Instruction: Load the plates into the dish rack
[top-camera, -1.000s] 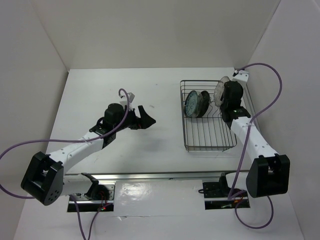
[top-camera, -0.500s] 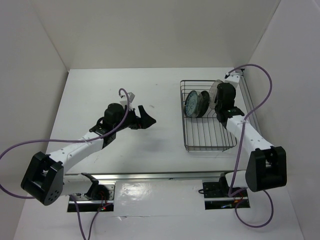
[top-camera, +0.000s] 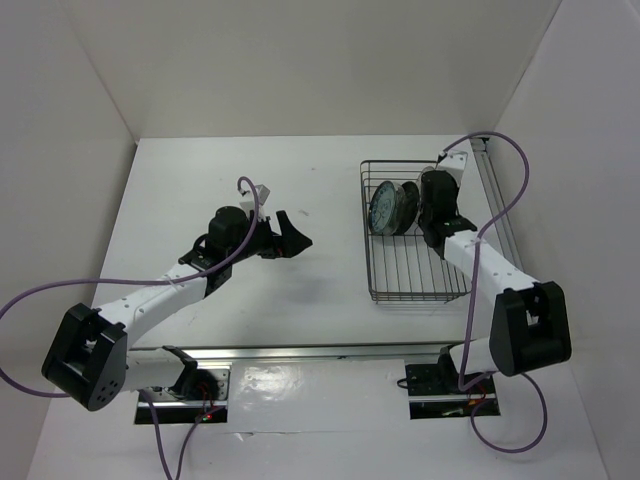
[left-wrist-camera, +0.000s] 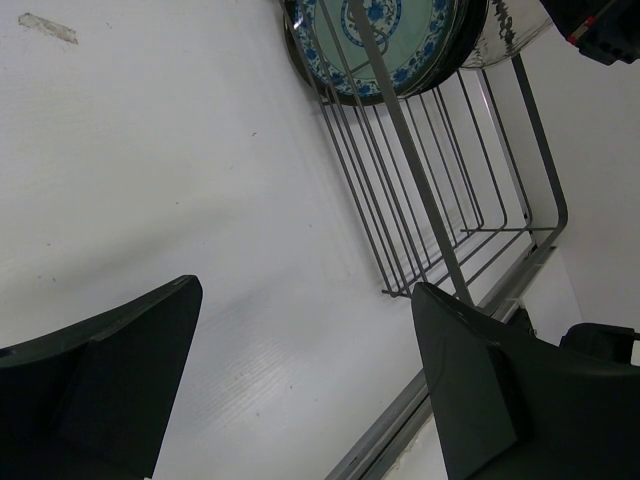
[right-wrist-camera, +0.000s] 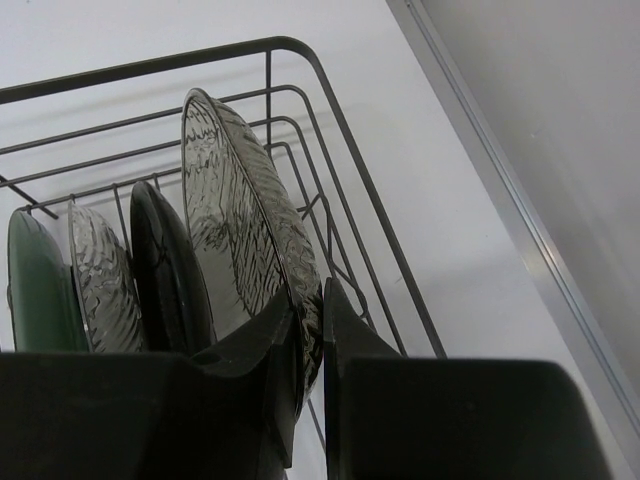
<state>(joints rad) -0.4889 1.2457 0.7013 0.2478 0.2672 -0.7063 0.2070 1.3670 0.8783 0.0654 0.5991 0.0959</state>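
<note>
Near the far edge of the dish rack (top-camera: 420, 298), the right gripper (right-wrist-camera: 310, 300) pinches the rim of the grey-beige plate (right-wrist-camera: 245, 210), upright just beside the black plate (right-wrist-camera: 170, 270). The left gripper (top-camera: 293, 230) hangs spread and empty. Released before it seats between prongs, the plate may topple onto its neighbour.

The dish rack (top-camera: 410, 268) is looking like thin dark metal wire. The grey plate (right-wrist-camera: 245, 230) is showing see-through, bumpy glass. The black plate (right-wrist-camera: 170, 275) is shining.
</note>
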